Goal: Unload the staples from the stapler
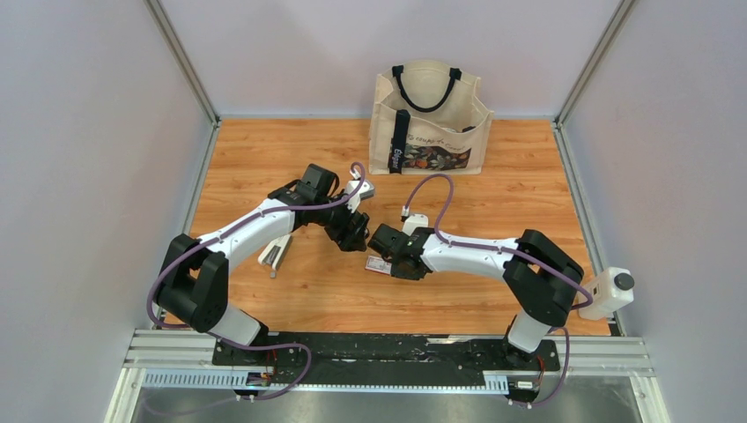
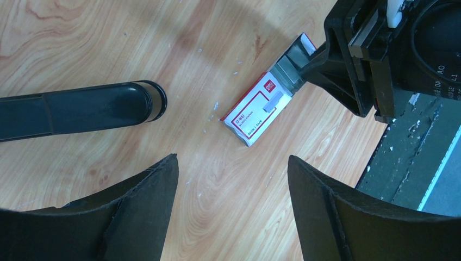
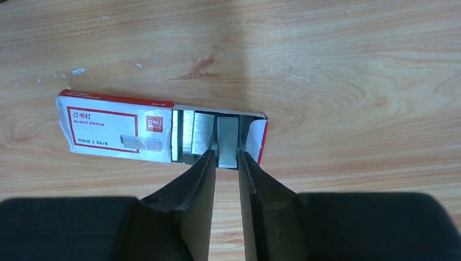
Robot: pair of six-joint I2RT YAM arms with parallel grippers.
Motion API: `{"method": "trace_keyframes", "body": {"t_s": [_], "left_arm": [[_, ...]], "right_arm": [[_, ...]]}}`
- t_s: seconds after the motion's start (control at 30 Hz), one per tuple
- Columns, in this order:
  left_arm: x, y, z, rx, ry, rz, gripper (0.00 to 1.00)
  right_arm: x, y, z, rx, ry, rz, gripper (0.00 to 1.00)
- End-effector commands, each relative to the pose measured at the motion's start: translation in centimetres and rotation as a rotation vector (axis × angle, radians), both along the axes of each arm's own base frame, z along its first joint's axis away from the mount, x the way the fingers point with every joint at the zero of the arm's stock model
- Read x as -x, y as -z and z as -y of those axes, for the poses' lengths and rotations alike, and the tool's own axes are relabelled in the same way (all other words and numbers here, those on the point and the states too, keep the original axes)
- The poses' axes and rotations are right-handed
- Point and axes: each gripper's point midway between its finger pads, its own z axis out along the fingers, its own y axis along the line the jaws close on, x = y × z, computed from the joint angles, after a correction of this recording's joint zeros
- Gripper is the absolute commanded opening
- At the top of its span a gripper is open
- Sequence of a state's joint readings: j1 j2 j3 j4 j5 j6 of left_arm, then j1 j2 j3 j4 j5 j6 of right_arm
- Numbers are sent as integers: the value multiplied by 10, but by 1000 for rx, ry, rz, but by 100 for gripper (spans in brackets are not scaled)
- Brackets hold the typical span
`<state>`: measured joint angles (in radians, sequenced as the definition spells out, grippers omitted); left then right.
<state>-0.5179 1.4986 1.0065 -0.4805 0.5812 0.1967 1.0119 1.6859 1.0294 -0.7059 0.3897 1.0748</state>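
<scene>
A short silvery strip of staples lies in the open grey end of a red-and-white staple box, beside other strips. My right gripper is narrowed on the strip's near end, its fingertips on either side of it. In the top view the right gripper sits over the box. My left gripper is wide open and empty above bare wood, just short of the box. A long black stapler lies to its left. A pale stapler lies by the left arm.
A canvas tote bag stands at the back of the wooden table. A small grey object lies behind the left wrist. The two grippers are close together mid-table. Grey walls enclose three sides.
</scene>
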Motion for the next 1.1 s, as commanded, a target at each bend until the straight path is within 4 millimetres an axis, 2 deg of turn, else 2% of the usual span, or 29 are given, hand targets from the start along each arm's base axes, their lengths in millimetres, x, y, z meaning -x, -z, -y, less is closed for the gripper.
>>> {"method": "trace_keyframes", "body": {"t_s": [0.0,0.1,0.33,0.4,0.6,0.8,0.87,0.9,0.97,1.03,1.07], "left_arm": [[0,-11,3,24,26,53,81],[0,-11,3,24,26,53,81],[1,-10,4,23,29,51,81],[1,-9,4,21,29,48,81],[0,-9,4,20,30,48,81],[1,-6,3,8,45,47,82],[2,-3,2,-3,56,44,83],[2,-1,1,-14,67,49,83],[4,3,1,-31,95,53,82],[11,8,2,-51,124,50,78],[12,11,1,-65,145,62,77]], "right_arm": [[-3,2,-3,-5,-1,3,29],[-3,2,-4,-10,-5,2,34],[-4,-7,-6,-52,-28,33,35],[-6,-18,-12,-101,-45,56,35],[-4,-39,-8,-107,-77,77,36],[-9,-49,1,-87,-72,96,36],[-15,-51,10,-94,-46,97,36],[-14,-46,18,-86,-37,87,36],[-21,-47,23,-142,-11,87,36],[-16,-32,34,-209,6,31,35],[-21,-41,27,-295,8,63,35]]}}
